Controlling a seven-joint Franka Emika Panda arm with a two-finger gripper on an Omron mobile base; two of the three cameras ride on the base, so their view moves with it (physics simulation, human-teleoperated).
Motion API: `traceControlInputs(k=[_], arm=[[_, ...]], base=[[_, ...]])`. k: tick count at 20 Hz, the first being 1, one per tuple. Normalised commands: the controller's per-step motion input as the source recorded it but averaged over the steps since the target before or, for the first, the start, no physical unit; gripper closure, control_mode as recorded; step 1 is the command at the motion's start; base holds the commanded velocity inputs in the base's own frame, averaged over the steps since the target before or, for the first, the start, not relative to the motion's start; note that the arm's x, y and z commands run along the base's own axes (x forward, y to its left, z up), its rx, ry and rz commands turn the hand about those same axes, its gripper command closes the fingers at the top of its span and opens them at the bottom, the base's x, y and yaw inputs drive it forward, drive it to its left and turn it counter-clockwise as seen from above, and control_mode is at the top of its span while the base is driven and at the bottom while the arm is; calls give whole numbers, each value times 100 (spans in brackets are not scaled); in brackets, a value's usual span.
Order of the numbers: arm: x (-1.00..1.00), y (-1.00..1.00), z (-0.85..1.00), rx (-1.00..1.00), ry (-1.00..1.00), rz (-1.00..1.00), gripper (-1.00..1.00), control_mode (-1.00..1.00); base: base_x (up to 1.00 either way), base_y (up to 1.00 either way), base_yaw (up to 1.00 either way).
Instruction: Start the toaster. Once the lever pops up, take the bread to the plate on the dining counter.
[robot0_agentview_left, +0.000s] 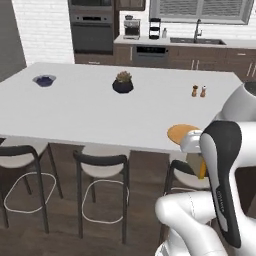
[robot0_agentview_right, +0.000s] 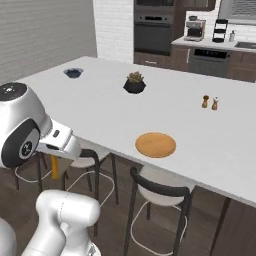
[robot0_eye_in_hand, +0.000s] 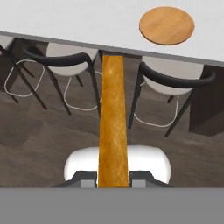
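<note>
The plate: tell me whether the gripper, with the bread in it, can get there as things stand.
Probably yes: the plate lies bare near the dining counter edge; the gripper, shut on the bread, is already higher than it.

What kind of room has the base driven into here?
A home kitchen with a dining area, by the look of it: a wide white dining counter with dark stools along it, and a built-in oven and sink on the far wall.

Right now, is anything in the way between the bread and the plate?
Nothing visible sits on the way. The pincer holds the bread edge-on, above counter height, in front of the stools. The plate lies bare near the dining counter's edge; the bread must go forward over that edge.
</note>
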Motion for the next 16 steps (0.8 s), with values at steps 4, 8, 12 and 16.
traceControlInputs(k=[4, 8, 12, 16], arm=[[0, 0, 0, 0, 0, 0, 100, 100], [0, 0, 0, 0, 0, 0, 100, 100], [0, 0, 0, 0, 0, 0, 100, 100], [0, 0, 0, 0, 0, 0, 100, 100]], base=[[49, 27, -36], [31, 2, -36], [24, -2, -40], [41, 0, -34]])
